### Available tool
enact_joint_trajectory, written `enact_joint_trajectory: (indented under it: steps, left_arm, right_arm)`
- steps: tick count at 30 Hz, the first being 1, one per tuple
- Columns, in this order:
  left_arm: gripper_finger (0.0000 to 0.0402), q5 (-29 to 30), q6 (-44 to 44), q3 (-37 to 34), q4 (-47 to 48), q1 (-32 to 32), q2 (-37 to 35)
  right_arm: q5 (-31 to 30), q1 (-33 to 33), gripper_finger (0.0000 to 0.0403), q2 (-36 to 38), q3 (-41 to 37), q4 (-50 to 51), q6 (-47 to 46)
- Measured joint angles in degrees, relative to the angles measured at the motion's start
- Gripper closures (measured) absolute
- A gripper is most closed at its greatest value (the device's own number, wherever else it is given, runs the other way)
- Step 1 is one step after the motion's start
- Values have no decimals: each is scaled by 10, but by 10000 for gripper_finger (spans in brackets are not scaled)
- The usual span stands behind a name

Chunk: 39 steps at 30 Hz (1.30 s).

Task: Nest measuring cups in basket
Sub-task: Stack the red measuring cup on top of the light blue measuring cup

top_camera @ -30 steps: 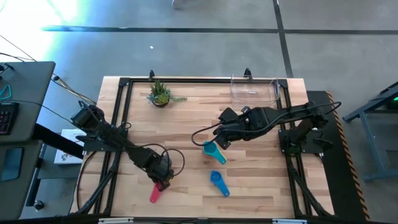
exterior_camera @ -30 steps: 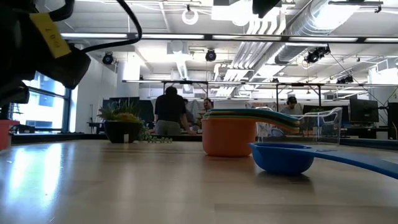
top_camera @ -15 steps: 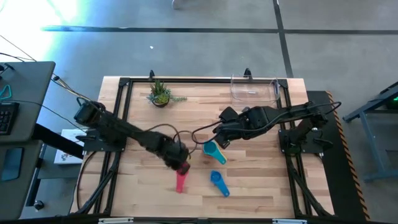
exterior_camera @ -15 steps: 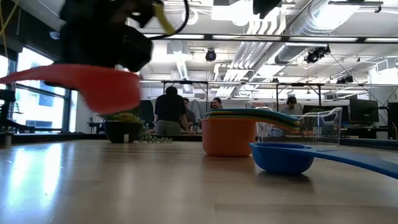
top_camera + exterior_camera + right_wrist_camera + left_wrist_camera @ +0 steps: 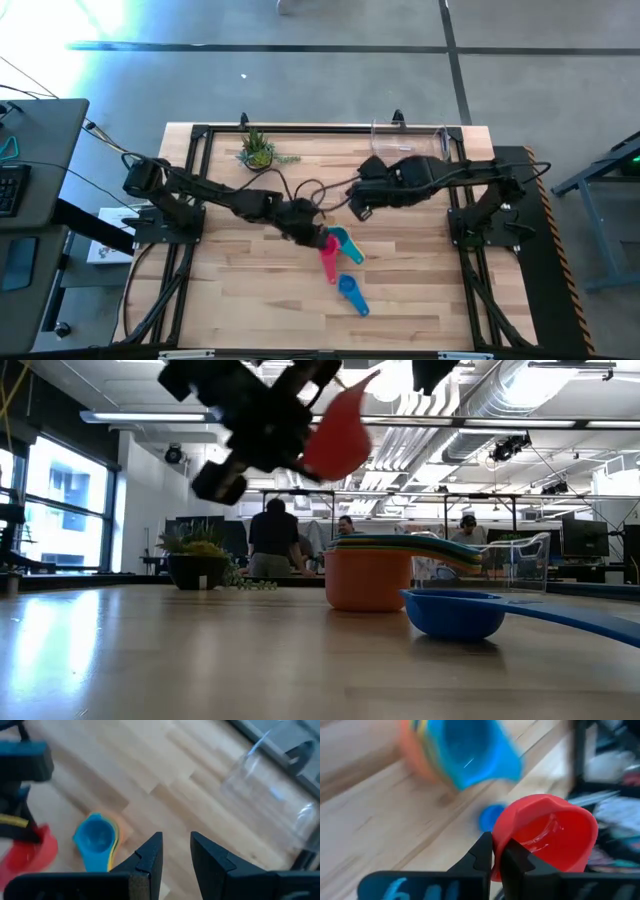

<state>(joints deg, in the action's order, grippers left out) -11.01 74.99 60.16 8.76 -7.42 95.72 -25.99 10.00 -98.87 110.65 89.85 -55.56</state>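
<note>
Now the left pincer (image 5: pixel 312 233), in the centre of the high view, holds the pink plastic measuring cup (image 5: pixel 329 259) by its rim, fingers (image 5: pixel 485 851) shut on it; the cup hangs in the air, just beside the nested stack of cups (image 5: pixel 343 243) with the teal one on top and an orange-red one at the base. A second ago this pink cup was at the lower left of the wooden surface (image 5: pixel 240 300), so the carry across is nearly done and, I think, the drop into the stack comes next. The right pincer (image 5: pixel 357 205) has moved only slightly, its fingers narrowly apart and holding nothing, perhaps to give room. The blue cup (image 5: pixel 351 293) lies alone lower in the frame. The clear rectangular plastic basket (image 5: pixel 408 143) stands at the upper right, well apart from the stack.
</note>
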Motion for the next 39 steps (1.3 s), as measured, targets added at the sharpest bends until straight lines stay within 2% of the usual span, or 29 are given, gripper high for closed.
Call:
enact_joint_trajectory:
  steps: [5, 12, 18, 22, 32, 39]
  left_arm:
    - [391, 13, 48, 0, -69, 16, 0]
    - [391, 44, 144, 0, -77, 18, 0]
    - [391, 134, 252, 0, -70, 18, 0]
    - [391, 162, 300, 0, -66, 16, 2]
    - [391, 211, 364, 0, -9, -3, 25]
    - [391, 216, 359, 0, -62, -6, 31]
  right_arm:
    - [-26, -37, 311, 0, 49, 1, 33]
    - [-34, -106, 311, 0, 119, 2, 107]
    - [-25, -168, 311, 0, 150, 1, 179]
    - [-10, -212, 311, 0, 150, 2, 228]
    - [27, -293, 311, 0, 150, 2, 321]
    - [33, -310, 311, 0, 150, 2, 335]
